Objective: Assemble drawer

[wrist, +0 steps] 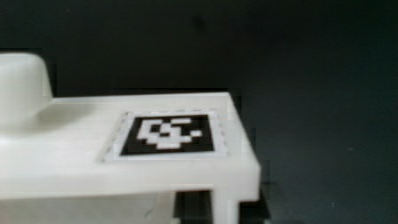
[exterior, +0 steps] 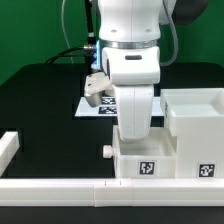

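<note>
1. End effector [exterior: 134,128] is down at the top of one knobbed tray [exterior: 165,158]; I cannot tell whether its fingers are parted or clamped.
2. One tray shows, at the front of the counter [exterior: 40,100], its single knob [exterior: 107,152] pointing to the exterior view's left.
3. One housing [exterior: 195,112] stands just beside it, on the exterior view's right.
4. Two tags face front: tray tag [exterior: 148,168] and housing tag [exterior: 207,170].
5. One rail [exterior: 80,188] lies in front of the tray; one marker board [exterior: 92,106] lies behind the arm.

A white box [exterior: 195,115] and rail [exterior: 60,188] wall two sides; bare table [exterior: 45,110] opens toward the exterior view's left.
</note>
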Controlling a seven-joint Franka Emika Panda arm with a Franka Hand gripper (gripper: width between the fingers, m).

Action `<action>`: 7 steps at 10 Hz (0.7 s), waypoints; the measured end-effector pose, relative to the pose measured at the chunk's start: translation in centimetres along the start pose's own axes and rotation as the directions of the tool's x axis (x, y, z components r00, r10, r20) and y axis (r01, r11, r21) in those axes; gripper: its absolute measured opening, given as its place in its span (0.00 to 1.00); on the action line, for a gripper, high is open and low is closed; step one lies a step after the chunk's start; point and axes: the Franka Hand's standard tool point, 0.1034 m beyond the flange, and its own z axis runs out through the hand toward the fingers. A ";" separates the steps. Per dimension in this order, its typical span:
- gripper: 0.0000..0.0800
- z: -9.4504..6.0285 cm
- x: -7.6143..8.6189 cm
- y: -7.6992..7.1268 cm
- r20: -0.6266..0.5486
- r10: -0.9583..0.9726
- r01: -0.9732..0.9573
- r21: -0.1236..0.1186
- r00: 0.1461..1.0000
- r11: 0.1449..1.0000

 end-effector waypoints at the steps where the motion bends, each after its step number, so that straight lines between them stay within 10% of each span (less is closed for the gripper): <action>1: 0.05 0.0 0.0 0.0 0.000 0.000 0.000 0.000 1.000 1.000; 7: 0.05 0.4 -0.2 0.0 0.000 0.029 -0.029 0.005 1.000 1.000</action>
